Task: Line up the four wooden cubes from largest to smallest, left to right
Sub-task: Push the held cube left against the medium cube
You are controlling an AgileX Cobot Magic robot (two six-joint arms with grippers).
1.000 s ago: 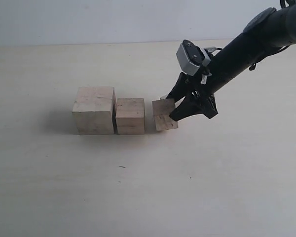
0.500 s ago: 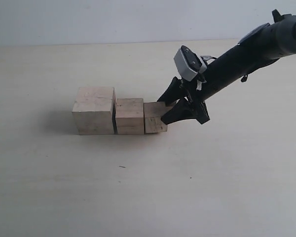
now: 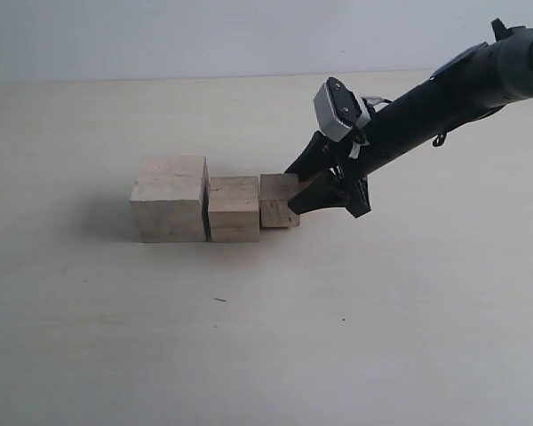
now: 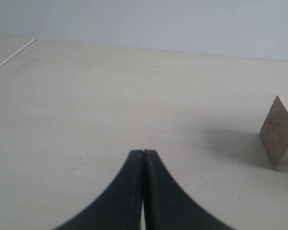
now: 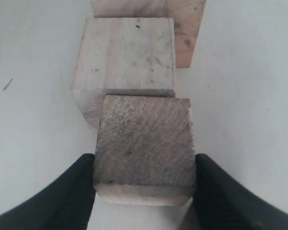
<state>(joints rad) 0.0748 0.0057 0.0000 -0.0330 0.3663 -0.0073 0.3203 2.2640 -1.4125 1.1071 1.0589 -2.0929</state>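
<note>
Three wooden cubes stand in a row in the exterior view: the largest cube (image 3: 169,199) on the left, the second cube (image 3: 234,209) beside it, then the third cube (image 3: 278,201) touching the second. My right gripper (image 3: 304,193) is shut on the third cube (image 5: 144,143), one finger (image 5: 77,191) on each side. Beyond it lie the second cube (image 5: 127,52) and the largest cube (image 5: 189,38). The smallest cube in view is the third. My left gripper (image 4: 143,152) is shut on nothing, well above bare table. A wooden cube (image 4: 280,135) shows at that view's edge; which one I cannot tell.
The pale table (image 3: 249,337) spreads wide in front of the row and to both sides. Its far edge meets a light wall (image 3: 204,35). The right arm (image 3: 444,93) slants in from the upper right.
The right gripper carried the third cube leftward, squared it up from a tilt, and brought it against the second cube. The other two cubes stayed put.
</note>
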